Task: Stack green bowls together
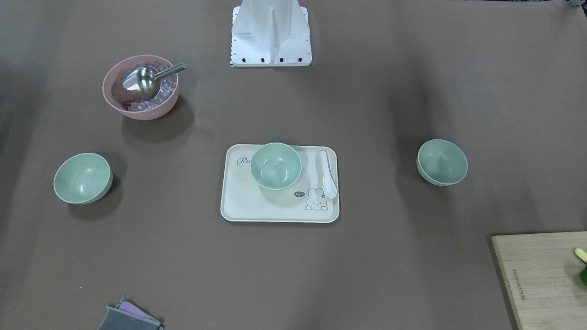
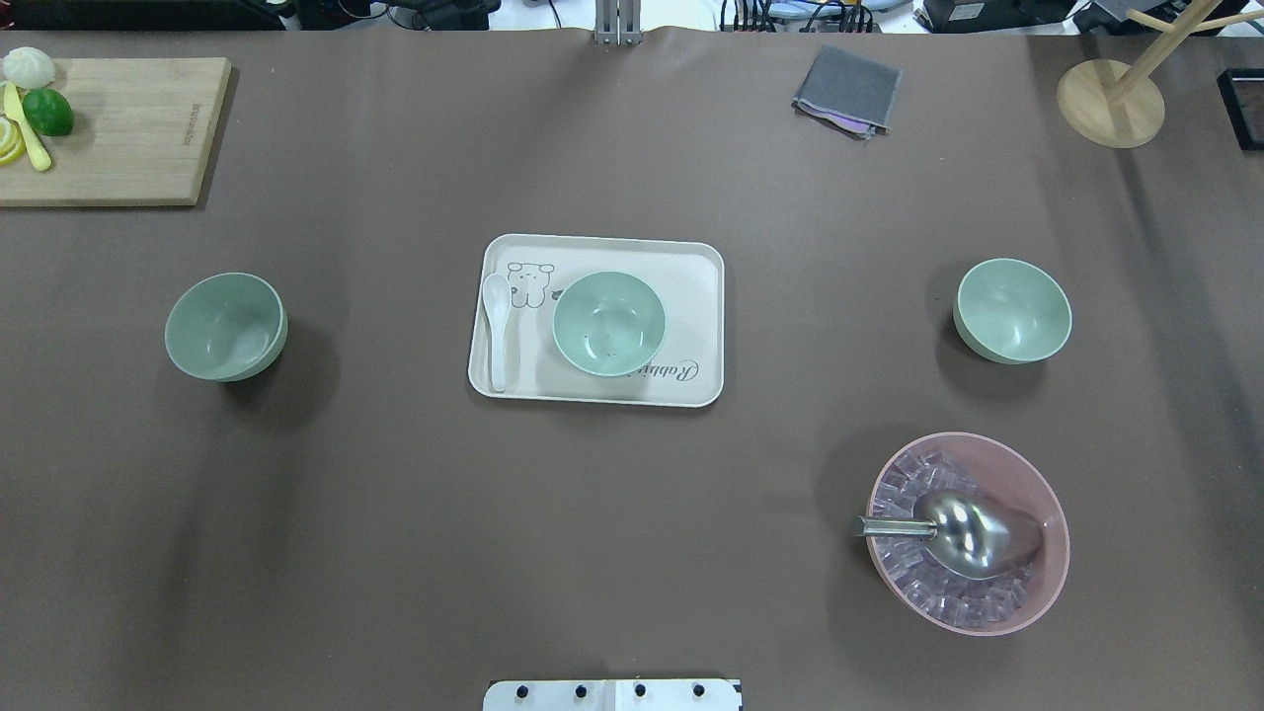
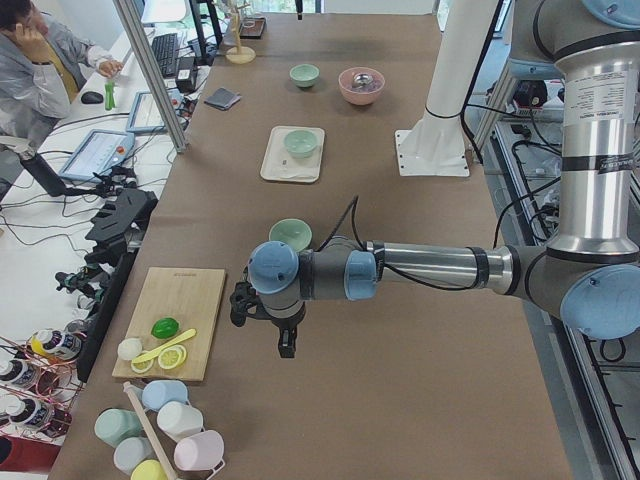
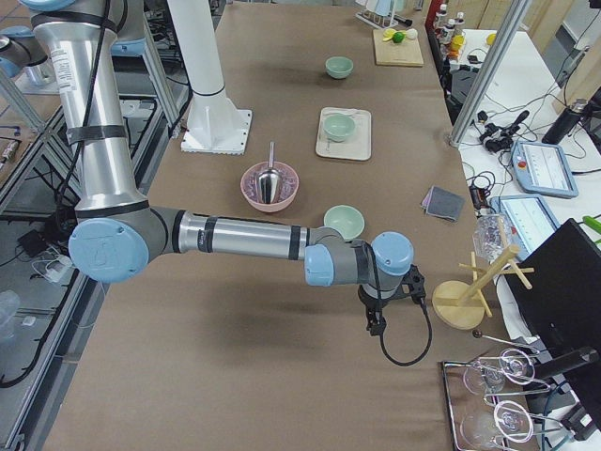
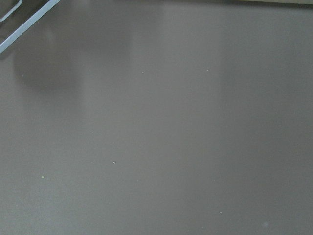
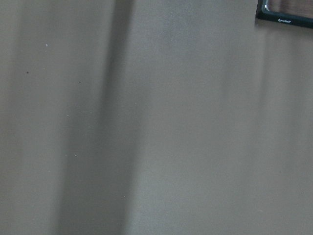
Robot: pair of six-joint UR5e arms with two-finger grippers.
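Note:
Three pale green bowls stand apart on the brown table. One green bowl (image 2: 225, 327) is on the left, one (image 2: 607, 323) sits on the cream tray (image 2: 691, 286) in the middle, and one (image 2: 1012, 310) is on the right. Neither gripper shows in the overhead or front views. My left gripper (image 3: 285, 345) hangs over bare table near the left bowl (image 3: 290, 234), towards the table's end. My right gripper (image 4: 376, 324) hangs near the right bowl (image 4: 344, 222). I cannot tell whether either is open or shut. Both wrist views show mostly brown table cover.
A white spoon (image 2: 496, 326) lies on the tray. A pink bowl (image 2: 1049, 494) of ice with a metal scoop (image 2: 973, 533) stands front right. A cutting board (image 2: 128, 128) with fruit is far left, a grey cloth (image 2: 847, 91) and wooden stand (image 2: 1110, 103) far right.

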